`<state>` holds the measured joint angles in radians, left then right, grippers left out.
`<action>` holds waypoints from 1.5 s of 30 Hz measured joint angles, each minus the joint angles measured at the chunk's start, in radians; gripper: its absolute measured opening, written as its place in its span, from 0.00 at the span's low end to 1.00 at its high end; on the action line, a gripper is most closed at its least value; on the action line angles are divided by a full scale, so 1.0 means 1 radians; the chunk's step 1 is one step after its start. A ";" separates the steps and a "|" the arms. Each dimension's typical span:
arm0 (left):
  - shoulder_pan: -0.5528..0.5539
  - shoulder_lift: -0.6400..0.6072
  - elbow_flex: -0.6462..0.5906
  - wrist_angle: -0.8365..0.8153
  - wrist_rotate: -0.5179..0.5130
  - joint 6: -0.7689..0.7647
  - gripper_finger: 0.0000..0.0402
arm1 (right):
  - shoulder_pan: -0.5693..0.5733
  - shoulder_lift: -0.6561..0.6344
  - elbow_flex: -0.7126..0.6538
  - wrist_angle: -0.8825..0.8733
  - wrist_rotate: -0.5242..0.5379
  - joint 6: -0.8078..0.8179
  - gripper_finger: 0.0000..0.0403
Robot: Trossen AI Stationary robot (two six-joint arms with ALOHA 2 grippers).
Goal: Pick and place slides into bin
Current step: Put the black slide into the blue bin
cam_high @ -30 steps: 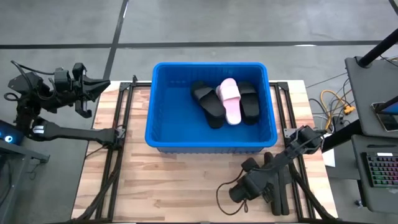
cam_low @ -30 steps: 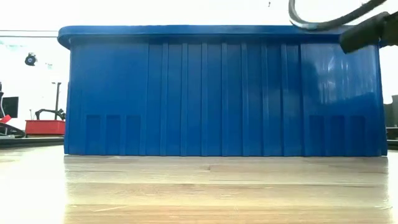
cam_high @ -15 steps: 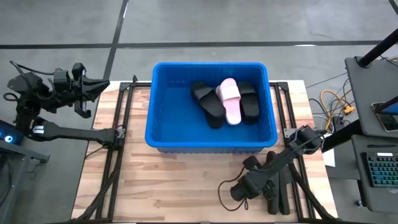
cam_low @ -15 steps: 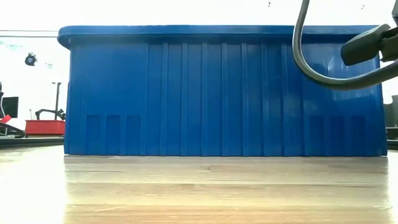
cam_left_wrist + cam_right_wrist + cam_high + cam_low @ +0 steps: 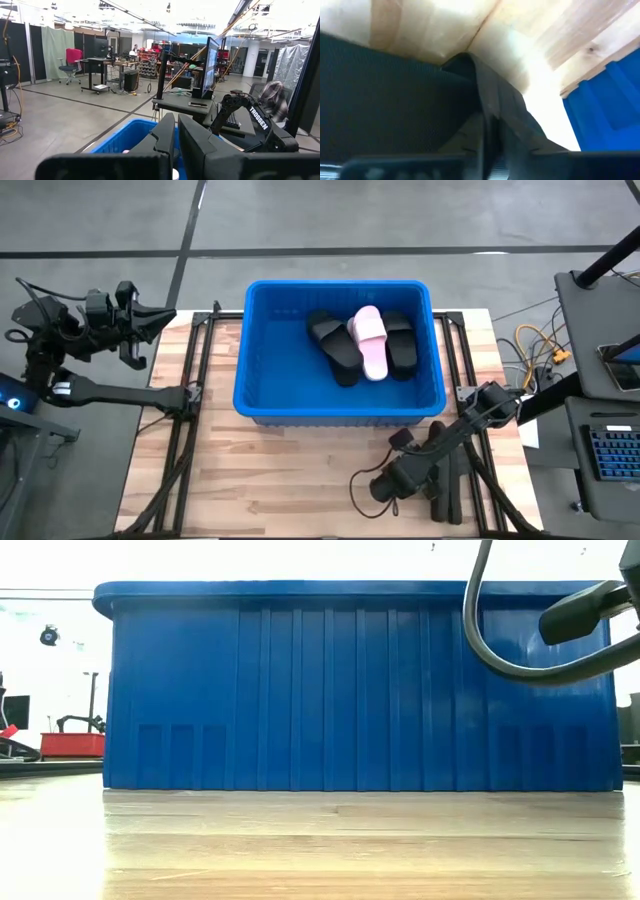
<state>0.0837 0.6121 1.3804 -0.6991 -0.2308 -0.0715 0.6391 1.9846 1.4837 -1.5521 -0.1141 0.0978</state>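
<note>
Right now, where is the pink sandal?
In the high view, the pink slide lies inside the blue bin, toward its right side, among black slides.

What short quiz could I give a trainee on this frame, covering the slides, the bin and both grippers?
1. True or false: the light pink rubber slide lies inside the bright blue plastic bin.
2. Where is the right gripper? A: above the bin. B: low over the wooden table, near its front right corner. C: beyond the table's left edge.
3. Fill the gap: the left gripper, waiting beyond the table's left edge, has its fingers ___.

Key: 1 true; 2 B; 3 shut.
</note>
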 joint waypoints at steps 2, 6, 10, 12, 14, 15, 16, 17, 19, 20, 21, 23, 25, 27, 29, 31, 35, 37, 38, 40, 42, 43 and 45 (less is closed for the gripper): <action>0.000 0.000 0.000 0.000 -0.004 0.000 0.02 | -0.001 0.000 0.000 -0.001 0.010 0.002 0.05; 0.000 0.000 0.000 0.000 -0.004 0.000 0.02 | -0.001 0.000 0.000 -0.002 0.022 0.004 0.04; 0.000 0.000 0.000 0.000 -0.003 0.000 0.02 | 0.000 -0.001 0.000 -0.001 0.031 0.005 0.03; 0.000 0.000 0.000 0.000 -0.003 0.000 0.02 | 0.000 -0.003 0.005 -0.004 0.039 0.007 0.03; 0.000 0.000 0.000 0.000 -0.003 0.000 0.02 | -0.001 -0.004 0.022 -0.002 0.046 0.007 0.03; 0.000 0.000 0.000 0.000 -0.003 0.000 0.02 | -0.001 -0.005 0.032 0.000 0.052 0.007 0.03; 0.000 0.000 0.000 0.000 -0.003 0.000 0.02 | -0.001 -0.006 0.043 0.000 0.056 0.007 0.03; 0.000 0.000 0.000 0.000 -0.003 0.000 0.02 | -0.001 -0.006 0.055 0.000 0.057 0.007 0.03; 0.000 0.000 0.000 0.000 -0.003 0.000 0.02 | -0.001 -0.007 0.079 0.001 0.059 0.009 0.03; 0.000 0.000 0.000 0.000 -0.003 0.000 0.02 | -0.001 -0.007 0.093 0.003 0.059 0.010 0.03; 0.000 0.000 0.000 0.001 -0.002 0.000 0.02 | -0.001 -0.007 0.107 0.004 0.059 0.011 0.03; 0.000 0.000 0.000 0.001 -0.002 0.000 0.02 | -0.001 -0.010 0.137 0.006 0.059 0.014 0.03; 0.000 0.000 0.000 0.001 -0.002 0.000 0.02 | -0.002 -0.012 0.175 0.011 0.060 0.014 0.03; 0.000 0.000 0.000 0.001 -0.002 0.000 0.02 | -0.003 -0.013 0.219 0.015 0.060 0.014 0.03; 0.000 0.000 0.000 0.001 -0.002 0.000 0.02 | -0.003 -0.013 0.265 0.018 0.061 0.014 0.03; 0.000 0.000 0.000 0.001 -0.002 0.000 0.02 | -0.005 -0.013 0.308 0.026 0.064 0.015 0.03; 0.000 0.000 0.000 0.001 -0.002 0.000 0.02 | -0.006 -0.013 0.394 0.023 0.064 0.051 0.03; 0.000 0.000 0.000 0.001 -0.002 0.000 0.02 | -0.009 -0.013 0.441 0.029 0.063 0.083 0.03; 0.000 0.000 0.000 0.001 -0.002 0.000 0.02 | -0.012 -0.013 0.465 0.033 0.063 0.098 0.03; 0.000 0.000 0.000 0.001 0.002 0.000 0.02 | -0.019 -0.013 0.505 0.056 0.063 0.133 0.03; 0.000 0.000 0.000 0.001 0.002 0.000 0.02 | -0.031 -0.013 0.541 0.102 0.063 0.165 0.03; 0.000 0.000 0.000 0.001 0.002 0.000 0.02 | -0.038 -0.012 0.559 0.122 0.063 0.181 0.03; 0.000 0.000 0.000 0.001 0.002 0.000 0.02 | -0.054 -0.011 0.593 0.169 0.062 0.215 0.03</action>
<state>0.0834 0.6117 1.3804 -0.6979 -0.2291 -0.0715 0.5847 1.9736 2.0763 -1.3833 -0.0523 0.3132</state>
